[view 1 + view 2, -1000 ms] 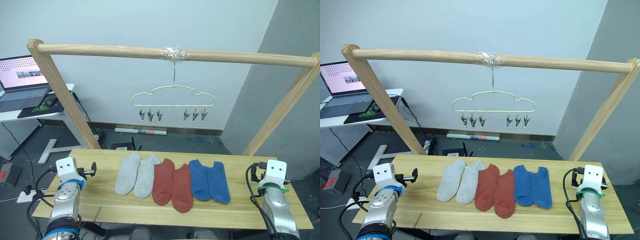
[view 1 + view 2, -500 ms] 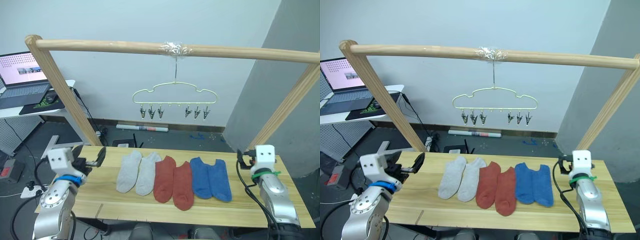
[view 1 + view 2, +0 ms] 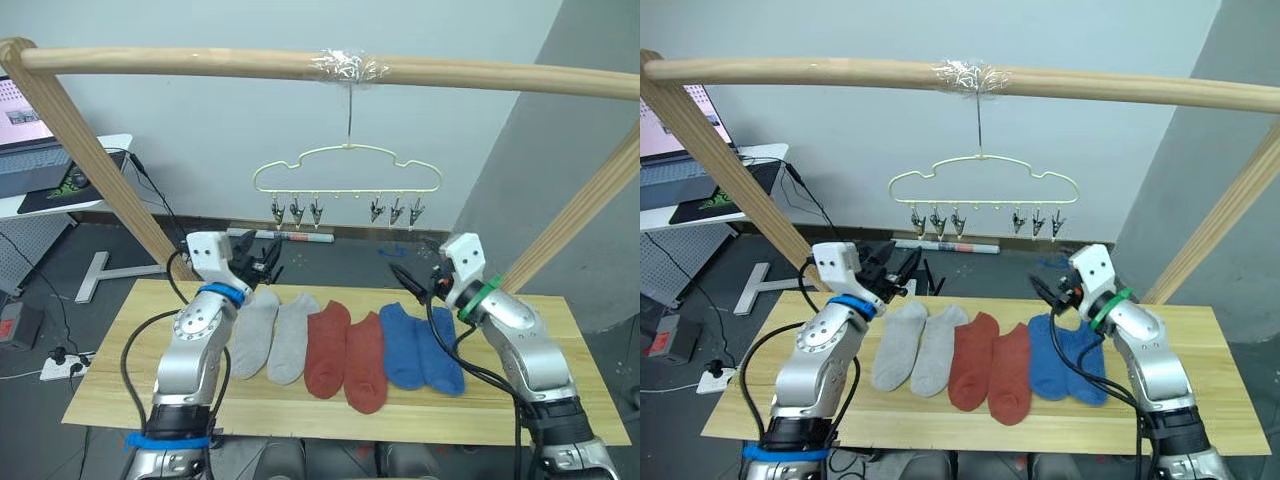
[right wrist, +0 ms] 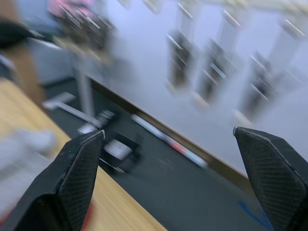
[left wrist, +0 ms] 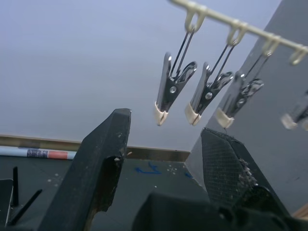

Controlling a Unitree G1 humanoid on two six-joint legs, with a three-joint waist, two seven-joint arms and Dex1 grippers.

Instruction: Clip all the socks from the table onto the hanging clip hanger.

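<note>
Grey walls back the pale plank worktop [image 3: 120,375], where six socks [image 3: 345,345] lie under the clip hanger [image 3: 345,180]. Left end effector [image 3: 262,262] and right end effector [image 3: 1048,293] hover spread, empty. The left wrist view shows three clips [image 5: 207,91] close.

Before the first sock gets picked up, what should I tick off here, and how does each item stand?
1. All six socks lie flat in a row on the table, none lifted: ok.
2. Clip hanger hangs by its hook from the wooden bar: ok.
3. All six clips carry nothing: ok.
4. Left gripper has its fingers apart with nothing between them: ok.
5. Right gripper has its fingers apart with nothing between them: ok.
6. Both grippers are raised above the far edge of the table, apart from the socks: ok.
</note>
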